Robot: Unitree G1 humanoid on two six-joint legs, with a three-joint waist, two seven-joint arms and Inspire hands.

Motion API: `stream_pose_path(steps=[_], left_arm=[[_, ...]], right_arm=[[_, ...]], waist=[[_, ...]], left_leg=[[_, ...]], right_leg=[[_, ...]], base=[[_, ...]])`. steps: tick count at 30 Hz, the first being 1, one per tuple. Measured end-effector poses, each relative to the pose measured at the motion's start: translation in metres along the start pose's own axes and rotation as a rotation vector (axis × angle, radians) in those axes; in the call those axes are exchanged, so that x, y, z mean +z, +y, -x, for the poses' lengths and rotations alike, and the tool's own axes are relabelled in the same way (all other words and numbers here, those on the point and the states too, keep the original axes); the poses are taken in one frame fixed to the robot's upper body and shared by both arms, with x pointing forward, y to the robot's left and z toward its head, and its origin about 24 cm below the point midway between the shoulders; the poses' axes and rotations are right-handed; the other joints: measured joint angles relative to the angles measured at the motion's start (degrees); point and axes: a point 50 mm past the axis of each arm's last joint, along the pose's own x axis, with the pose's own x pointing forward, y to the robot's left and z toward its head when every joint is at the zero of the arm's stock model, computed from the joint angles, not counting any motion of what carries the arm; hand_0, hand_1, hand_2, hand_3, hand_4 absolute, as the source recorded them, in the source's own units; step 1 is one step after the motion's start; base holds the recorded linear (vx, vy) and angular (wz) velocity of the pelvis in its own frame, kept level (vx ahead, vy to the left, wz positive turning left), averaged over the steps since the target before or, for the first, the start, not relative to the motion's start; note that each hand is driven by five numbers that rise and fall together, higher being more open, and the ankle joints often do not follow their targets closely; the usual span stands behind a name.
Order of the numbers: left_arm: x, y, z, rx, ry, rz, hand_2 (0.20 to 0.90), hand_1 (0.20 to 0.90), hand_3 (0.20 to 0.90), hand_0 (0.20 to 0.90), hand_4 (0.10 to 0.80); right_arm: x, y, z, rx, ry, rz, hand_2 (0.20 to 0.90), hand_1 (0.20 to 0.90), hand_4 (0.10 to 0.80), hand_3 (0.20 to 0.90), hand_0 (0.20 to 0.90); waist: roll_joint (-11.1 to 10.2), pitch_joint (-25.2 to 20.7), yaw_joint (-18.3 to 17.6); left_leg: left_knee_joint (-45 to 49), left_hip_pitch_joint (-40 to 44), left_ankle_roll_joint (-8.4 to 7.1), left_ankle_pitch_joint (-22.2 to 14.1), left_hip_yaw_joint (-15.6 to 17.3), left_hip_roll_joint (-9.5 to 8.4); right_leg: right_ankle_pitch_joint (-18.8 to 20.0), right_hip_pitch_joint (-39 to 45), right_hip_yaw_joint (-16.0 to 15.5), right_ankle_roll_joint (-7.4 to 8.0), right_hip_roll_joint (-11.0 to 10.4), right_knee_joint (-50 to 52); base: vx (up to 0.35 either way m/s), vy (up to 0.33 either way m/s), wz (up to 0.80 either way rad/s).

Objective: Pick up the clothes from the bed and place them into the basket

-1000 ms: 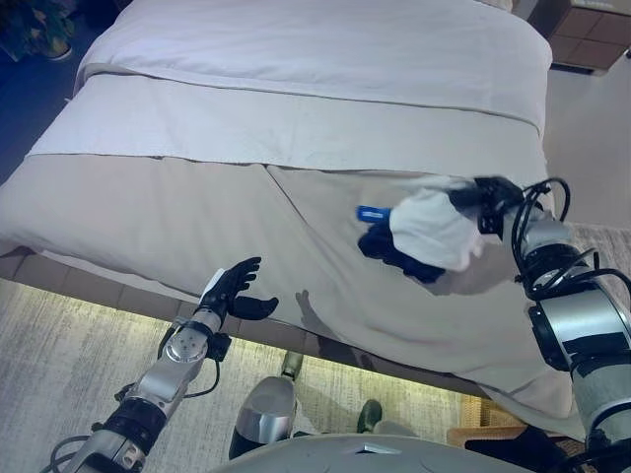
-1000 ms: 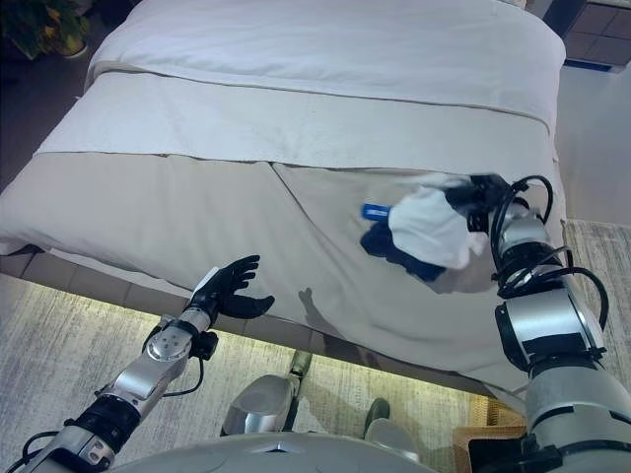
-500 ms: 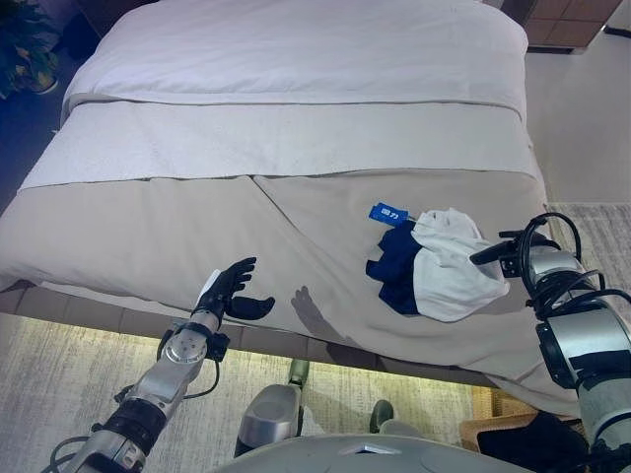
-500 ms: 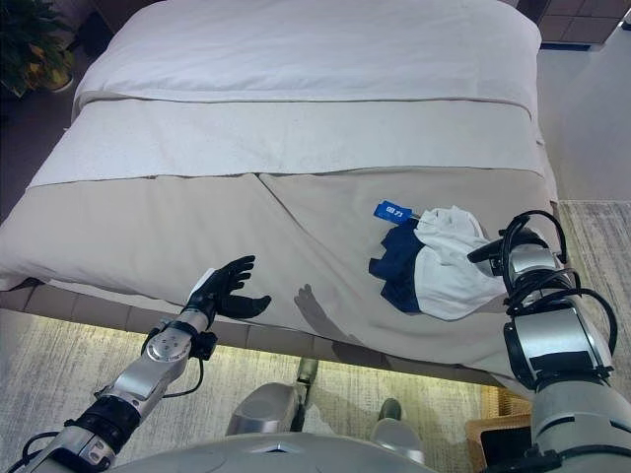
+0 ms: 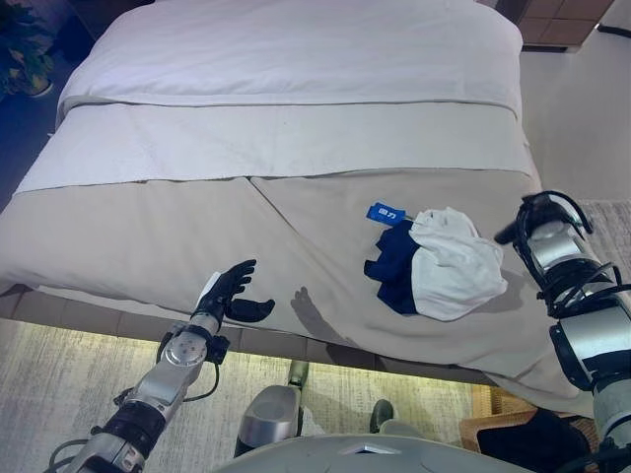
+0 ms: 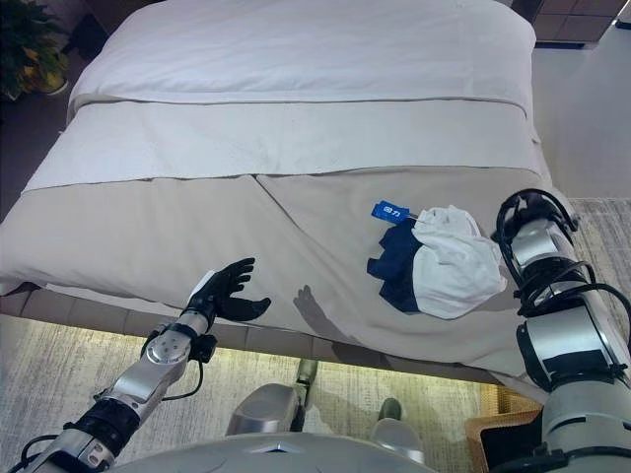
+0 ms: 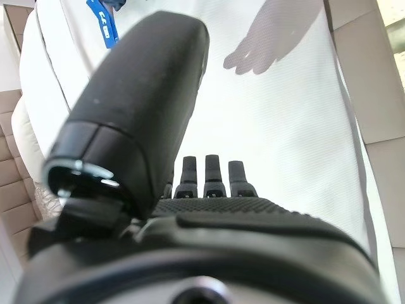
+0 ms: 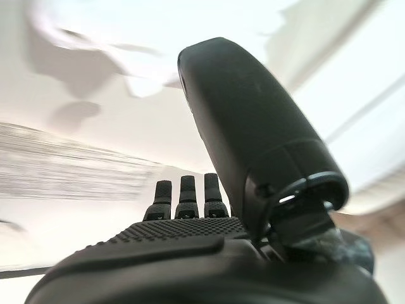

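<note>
A bundle of clothes, a white garment (image 5: 449, 266) over a navy one (image 5: 392, 268) with a blue tag (image 5: 385, 212), lies on the beige bed cover (image 5: 197, 227) near the bed's right side. My right hand (image 5: 507, 235) is just right of the bundle, apart from it; the right wrist view shows its fingers (image 8: 186, 193) straight and empty. My left hand (image 5: 232, 291) is open with fingers spread over the bed's front edge, holding nothing. The wicker basket (image 5: 485, 426) stands on the floor at the lower right, with something dark in it.
The bed has a white duvet (image 5: 296, 49) at the far end and a folded sheet band (image 5: 276, 138) across the middle. A lit base runs under the bed's front edge. A grey rug (image 5: 49, 374) covers the floor in front. A plant (image 6: 30, 44) stands at the far left.
My right hand held the bundle raised over the bed, lowered it onto the cover, let go and drew back to the right. The camera shifted a little. My left hand stayed put.
</note>
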Motion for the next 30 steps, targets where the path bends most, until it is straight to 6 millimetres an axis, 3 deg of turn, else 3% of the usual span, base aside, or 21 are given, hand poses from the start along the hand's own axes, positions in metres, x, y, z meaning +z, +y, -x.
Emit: stream_pose_path(steps=[3,10,20,30], left_arm=[[0.000,0.000,0.000,0.000,0.001,0.001,0.900,0.900,0.900,0.900,0.800],[-0.004,0.000,0.002,0.000,0.011,0.002,0.900,0.900,0.900,0.900,0.800],[0.002,-0.001,0.001,-0.012,-0.009,0.002,0.900,0.900,0.900,0.900,0.800],[0.006,-0.002,0.001,-0.017,-0.018,0.001,0.900,0.900,0.900,0.900,0.800]], right_arm=[[0.023,0.004,0.005,0.026,-0.125,0.024,0.900,0.900,0.800,0.900,0.900],[0.025,0.019,0.007,0.127,-0.151,0.122,0.900,0.900,0.800,0.900,0.900],[-0.007,0.057,0.009,0.274,-0.028,0.202,0.900,0.900,0.800,0.900,0.900],[-0.038,0.070,0.012,0.372,0.076,0.267,0.900,0.900,0.800,0.900,0.900]], waist=[[-0.05,0.00,0.15],[-0.21,0.07,0.87],[-0.68,0.05,0.70],[-0.86,0.22,0.11]], left_leg=[[0.00,-0.14,0.00,0.00,-0.03,0.09],[0.00,-0.49,0.00,0.00,-0.16,-0.06],[0.02,-1.84,-0.20,0.17,-0.12,0.12],[0.01,-2.36,-0.21,0.17,0.14,0.22]], right_leg=[[0.00,-0.15,-0.03,0.00,0.08,0.02],[0.00,-0.27,-0.55,0.00,0.03,0.05],[0.00,-1.75,-0.78,0.00,0.13,0.26],[0.00,-2.67,0.20,0.00,0.14,0.37]], base=[[0.000,0.000,0.00],[0.005,-0.014,0.03],[-0.010,-0.008,0.01],[-0.002,-0.005,-0.03]])
